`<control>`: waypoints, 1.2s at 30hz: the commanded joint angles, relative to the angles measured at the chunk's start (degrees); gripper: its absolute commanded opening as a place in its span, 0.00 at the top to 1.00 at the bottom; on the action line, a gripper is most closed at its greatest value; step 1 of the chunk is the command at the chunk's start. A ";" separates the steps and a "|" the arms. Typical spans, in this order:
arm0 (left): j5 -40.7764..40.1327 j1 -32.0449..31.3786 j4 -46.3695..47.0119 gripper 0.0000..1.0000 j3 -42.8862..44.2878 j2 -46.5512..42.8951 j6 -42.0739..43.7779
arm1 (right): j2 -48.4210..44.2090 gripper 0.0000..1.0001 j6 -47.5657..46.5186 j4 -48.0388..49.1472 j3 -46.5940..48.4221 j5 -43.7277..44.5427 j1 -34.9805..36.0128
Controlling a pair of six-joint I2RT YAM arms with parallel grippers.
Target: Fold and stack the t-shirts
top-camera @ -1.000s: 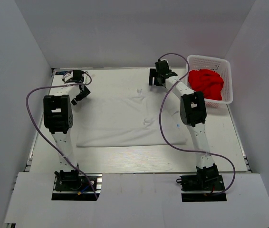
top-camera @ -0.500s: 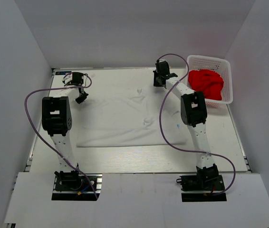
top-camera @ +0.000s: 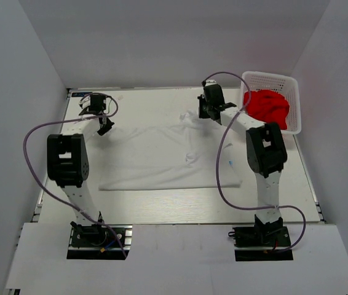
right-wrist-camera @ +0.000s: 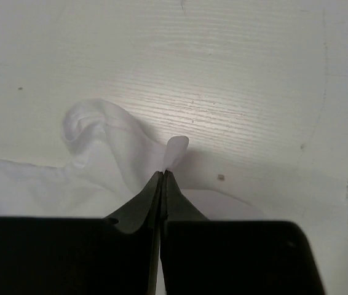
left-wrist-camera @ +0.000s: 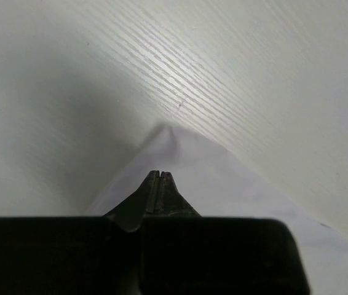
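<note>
The white t-shirt [top-camera: 162, 157] lies spread flat across the middle of the table. My left gripper [top-camera: 105, 126] is at its far left corner and my right gripper [top-camera: 203, 114] is at its far right part. In the left wrist view the left gripper [left-wrist-camera: 160, 174] is shut, with the shirt corner [left-wrist-camera: 235, 184] drawn to a peak under its tips. In the right wrist view the right gripper [right-wrist-camera: 163, 173] is shut on a fold of white cloth [right-wrist-camera: 100, 153], and a small flap sticks out past the tips. The red t-shirt [top-camera: 266, 107] sits bunched in the basket.
The white lattice basket [top-camera: 271, 75] stands at the far right corner, close to the right arm. Purple cables loop beside both arms. White walls close in the table on the left, right and back. A small speck [right-wrist-camera: 222, 177] lies on the bare tabletop.
Both grippers have gone from open to shut, the right one on the white shirt's far edge. The right gripper moved nearer, and the cloth there has bunched up.
</note>
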 commanded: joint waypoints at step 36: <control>0.17 -0.52 6.36 0.96 3.92 6.82 0.69 | -13.57 1.00 0.75 11.92 -17.26 0.23 1.10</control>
